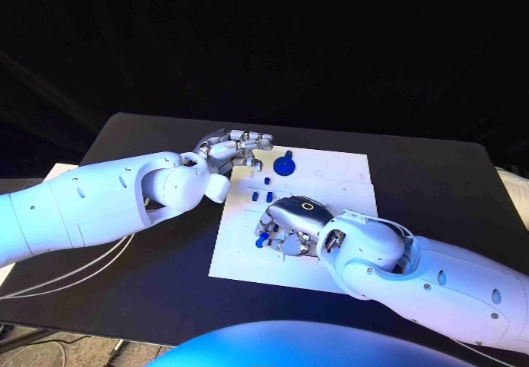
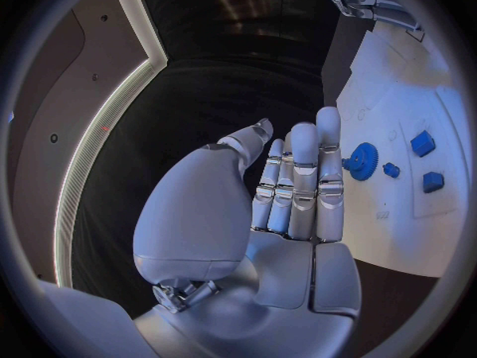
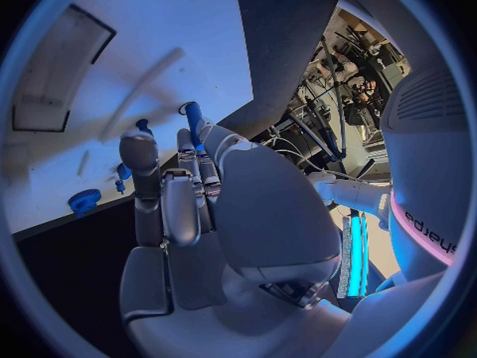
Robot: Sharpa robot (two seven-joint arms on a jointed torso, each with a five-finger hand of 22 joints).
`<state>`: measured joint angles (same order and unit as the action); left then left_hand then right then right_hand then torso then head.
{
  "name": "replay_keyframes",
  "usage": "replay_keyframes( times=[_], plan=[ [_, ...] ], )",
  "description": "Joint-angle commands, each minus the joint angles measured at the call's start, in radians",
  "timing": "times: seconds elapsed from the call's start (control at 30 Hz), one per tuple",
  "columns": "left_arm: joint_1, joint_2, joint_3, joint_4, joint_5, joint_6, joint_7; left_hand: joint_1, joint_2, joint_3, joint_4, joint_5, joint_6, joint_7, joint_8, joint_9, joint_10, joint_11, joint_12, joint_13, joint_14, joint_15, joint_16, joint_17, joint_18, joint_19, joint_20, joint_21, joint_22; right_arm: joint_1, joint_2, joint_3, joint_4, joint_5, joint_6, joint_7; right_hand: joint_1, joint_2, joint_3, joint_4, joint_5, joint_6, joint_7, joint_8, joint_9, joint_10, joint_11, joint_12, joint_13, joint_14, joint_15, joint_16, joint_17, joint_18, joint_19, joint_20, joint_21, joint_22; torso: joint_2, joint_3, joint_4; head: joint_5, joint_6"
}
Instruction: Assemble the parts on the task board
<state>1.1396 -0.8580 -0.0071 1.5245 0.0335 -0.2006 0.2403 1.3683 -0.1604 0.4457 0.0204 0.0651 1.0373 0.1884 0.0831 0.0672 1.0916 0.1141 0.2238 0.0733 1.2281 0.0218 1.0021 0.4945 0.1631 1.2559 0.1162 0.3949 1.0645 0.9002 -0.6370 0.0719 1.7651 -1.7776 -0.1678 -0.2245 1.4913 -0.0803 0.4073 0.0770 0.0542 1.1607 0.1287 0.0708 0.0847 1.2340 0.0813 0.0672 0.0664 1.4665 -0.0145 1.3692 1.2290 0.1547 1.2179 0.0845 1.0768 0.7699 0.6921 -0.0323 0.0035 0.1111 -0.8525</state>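
White task board point(image 1: 331, 180) flat in the middle of the black desk point(image 1: 441, 183). Blue gear point(image 1: 286, 166) lying near the far edge of the board, with small blue pieces point(image 1: 260, 196) just beside it. Blue peg point(image 3: 193, 120) pinched at the fingertips of the right robot hand point(image 1: 289, 229), down over the near part of the board. Another small blue part point(image 1: 261, 241) under that hand, touching the board. Left robot hand point(image 1: 229, 151) at the far left corner of the board, fingers straight and side by side, nothing in it. Blue gear point(image 2: 362, 161) just past its fingertips, not touching. White cables point(image 1: 77, 271) hanging off the desk's left side.
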Motion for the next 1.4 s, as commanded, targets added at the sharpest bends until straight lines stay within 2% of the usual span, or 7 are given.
replay_keyframes(
  times=[0.03, 0.27, 0.6, 0.77, 0.93, 1.2, 1.4],
  plan=[
    [0.000, 0.002, 0.001, 0.001, -0.002, 0.017, 0.009, -0.003, 0.006, -0.005, 0.000, -0.003, -0.009, -0.001, 0.001, 0.000, -0.006, -0.001, 0.002, 0.000, -0.007, 0.003, -0.001, -0.001, 0.018, -0.003, 0.005, -0.007, -0.001, -0.002, 0.001, -0.001, -0.003, -0.044, 0.022, -0.005, 0.003, 0.012, 0.006, 0.000, 0.004, -0.002, 0.006, 0.004, 0.001, 0.017, -0.016, 0.005, 0.002, 0.046, -0.002, -0.006, -0.001, -0.006, -0.007, 0.000, -0.003, 0.000, 0.000, -0.0002, 0.0002, -0.002, -0.001],
    [0.000, 0.002, 0.001, 0.000, -0.002, 0.019, 0.009, -0.003, 0.006, -0.005, 0.000, -0.003, -0.009, -0.001, 0.001, 0.000, -0.006, -0.001, 0.002, 0.000, -0.007, 0.003, -0.001, -0.001, 0.018, -0.003, 0.005, -0.007, -0.001, -0.003, 0.002, -0.001, -0.006, -0.088, 0.020, -0.036, 0.002, 0.013, 0.009, -0.002, 0.004, -0.001, 0.006, 0.004, 0.001, 0.019, -0.016, 0.005, 0.002, 0.046, -0.002, -0.007, -0.002, -0.006, -0.008, 0.000, -0.003, 0.000, 0.000, -0.0004, 0.0005, -0.004, -0.001],
    [0.000, 0.002, 0.001, 0.000, -0.002, 0.018, 0.008, -0.003, 0.006, -0.005, 0.000, -0.003, -0.009, -0.001, 0.001, 0.000, -0.006, -0.001, 0.002, 0.000, -0.007, 0.003, -0.001, -0.001, 0.018, -0.003, 0.005, -0.007, -0.001, -0.007, 0.023, -0.008, -0.020, -0.125, 0.067, -0.054, -0.002, 0.011, 0.012, -0.005, 0.003, -0.001, 0.007, 0.003, 0.001, 0.019, -0.015, 0.003, 0.002, 0.045, -0.001, -0.011, -0.008, -0.006, -0.011, 0.001, -0.005, -0.004, 0.001, -0.0004, 0.0015, -0.003, -0.003],
    [0.000, 0.004, 0.001, -0.001, -0.002, 0.019, 0.006, -0.003, 0.006, -0.005, 0.000, -0.003, -0.009, -0.001, 0.001, 0.000, -0.006, -0.001, 0.002, 0.000, -0.007, 0.003, -0.001, -0.001, 0.018, -0.003, 0.005, -0.007, -0.001, -0.008, 0.037, -0.017, -0.032, -0.125, 0.067, -0.044, -0.051, -0.018, 0.001, 0.007, 0.010, -0.046, 0.021, -0.011, -0.010, -0.041, 0.001, -0.008, -0.006, 0.042, 0.014, -0.015, -0.017, -0.006, -0.019, 0.010, -0.013, -0.015, 0.000, -0.0007, 0.0014, -0.004, -0.005],
    [0.000, 0.005, 0.001, -0.003, -0.002, 0.016, 0.003, -0.001, 0.009, -0.007, 0.000, -0.003, -0.009, -0.001, 0.002, 0.000, -0.007, -0.001, 0.005, 0.000, -0.009, 0.003, -0.001, -0.002, 0.018, -0.004, 0.005, -0.009, -0.003, -0.008, 0.040, -0.022, -0.036, -0.117, 0.027, -0.033, -0.125, -0.068, -0.076, 0.030, 0.008, -0.142, 0.032, -0.010, -0.020, -0.175, 0.023, -0.002, -0.004, 0.039, 0.032, -0.020, -0.027, -0.001, -0.028, 0.031, -0.029, -0.037, 0.000, -0.0002, -0.0001, -0.003, 0.000],
    [0.000, 0.007, 0.001, -0.007, -0.002, 0.011, -0.004, -0.001, 0.010, -0.007, 0.000, -0.003, -0.009, -0.001, 0.003, 0.000, -0.008, -0.001, 0.005, 0.000, -0.010, 0.003, -0.001, -0.002, 0.018, -0.004, 0.005, -0.009, -0.003, -0.010, 0.026, -0.023, -0.030, -0.106, -0.054, -0.033, -0.125, -0.059, -0.174, 0.030, 0.005, -0.236, 0.031, -0.010, -0.020, -0.259, 0.035, 0.008, -0.001, 0.030, 0.039, -0.041, -0.064, 0.008, -0.048, 0.040, -0.071, -0.093, -0.001, 0.0010, -0.0004, -0.006, 0.003],
    [0.000, 0.009, 0.001, -0.012, -0.002, 0.011, -0.006, -0.001, 0.010, -0.008, 0.000, -0.003, -0.009, -0.001, 0.003, 0.000, -0.008, -0.001, 0.006, 0.000, -0.010, 0.003, -0.001, -0.002, 0.018, -0.004, 0.005, -0.009, -0.003, -0.013, -0.034, -0.013, 0.018, -0.059, -0.181, -0.014, -0.113, -0.049, -0.220, 0.031, 0.008, -0.239, 0.042, -0.007, -0.018, -0.274, 0.037, 0.021, 0.000, 0.029, 0.041, -0.046, -0.071, 0.011, -0.048, 0.041, -0.082, -0.108, -0.002, 0.0015, -0.0039, -0.012, 0.006]
  ],
)
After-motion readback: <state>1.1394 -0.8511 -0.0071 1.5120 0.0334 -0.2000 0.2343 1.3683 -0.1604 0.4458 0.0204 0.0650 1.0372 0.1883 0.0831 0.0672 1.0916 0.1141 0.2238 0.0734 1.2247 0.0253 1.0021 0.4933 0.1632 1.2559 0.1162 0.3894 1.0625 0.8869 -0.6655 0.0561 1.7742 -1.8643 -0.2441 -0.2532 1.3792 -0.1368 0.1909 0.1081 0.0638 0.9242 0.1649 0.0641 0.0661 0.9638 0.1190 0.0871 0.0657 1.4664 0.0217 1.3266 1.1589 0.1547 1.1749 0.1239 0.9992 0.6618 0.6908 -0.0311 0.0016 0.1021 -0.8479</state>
